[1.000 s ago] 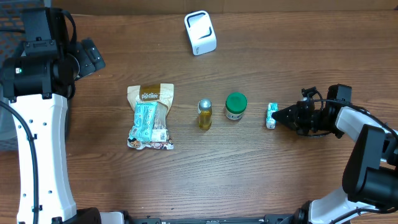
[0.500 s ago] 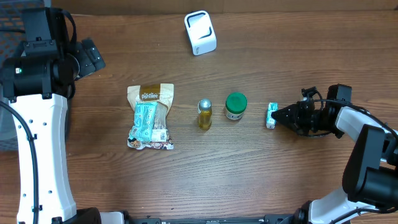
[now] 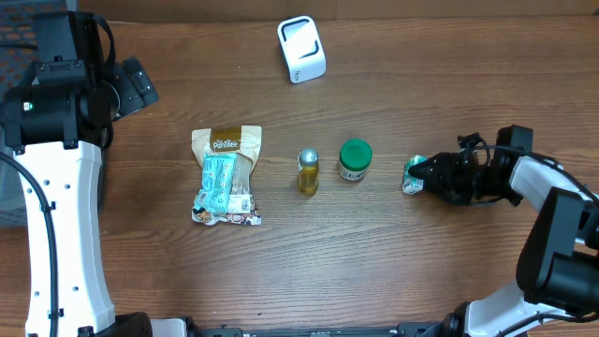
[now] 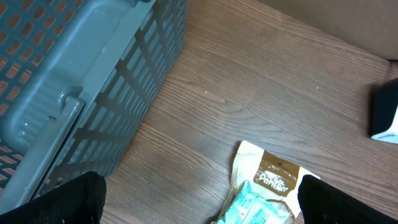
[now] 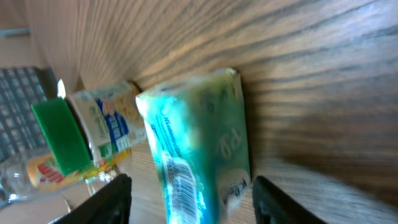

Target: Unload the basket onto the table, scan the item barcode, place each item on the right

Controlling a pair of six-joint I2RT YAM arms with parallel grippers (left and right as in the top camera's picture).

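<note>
The left arm (image 3: pixel 67 225) and right arm (image 3: pixel 560 213) have white rounded shells, black joints, and thin black cables (image 3: pixel 471 142) by the black right pincer (image 3: pixel 426 173).

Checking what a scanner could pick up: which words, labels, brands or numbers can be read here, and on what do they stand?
"Pantree": on the snack bag.
teal packet: a barcode and print, too blurred to read.
jar and bottle: labels too small to read.
</note>
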